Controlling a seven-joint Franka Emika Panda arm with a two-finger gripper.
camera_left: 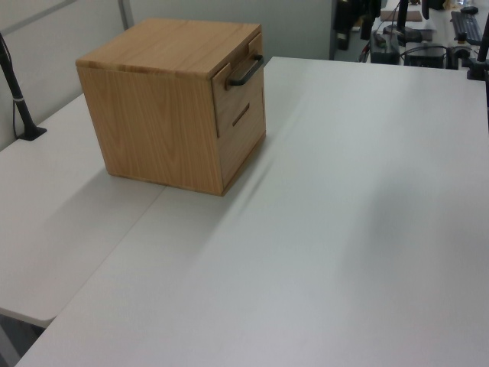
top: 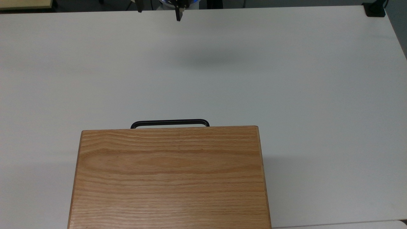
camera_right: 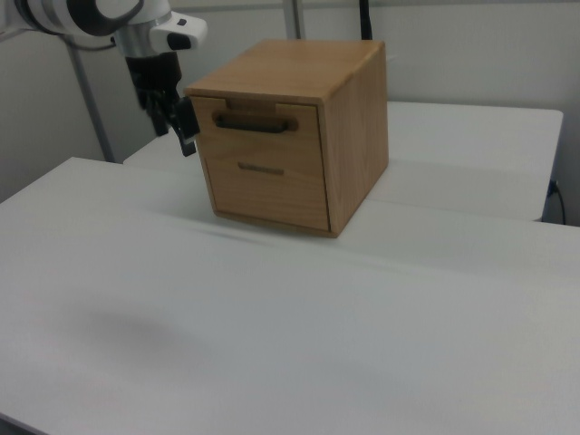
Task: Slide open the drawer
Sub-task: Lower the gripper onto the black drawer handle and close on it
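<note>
A wooden box (camera_right: pixel 299 127) sits on the white desk (top: pixel 286 79). Its top drawer (camera_right: pixel 265 120) is shut, with its black handle (top: pixel 170 122) facing the far side in the top view. The tool (top: pixel 159 9) hangs at the desk's far edge, well apart from the handle. Its two fingers (top: pixel 178 14) look spread apart, holding nothing.

Black handle (top: pixel 169 122) protrudes beyond oak cabinet top (top: pixel 170 178).
</note>
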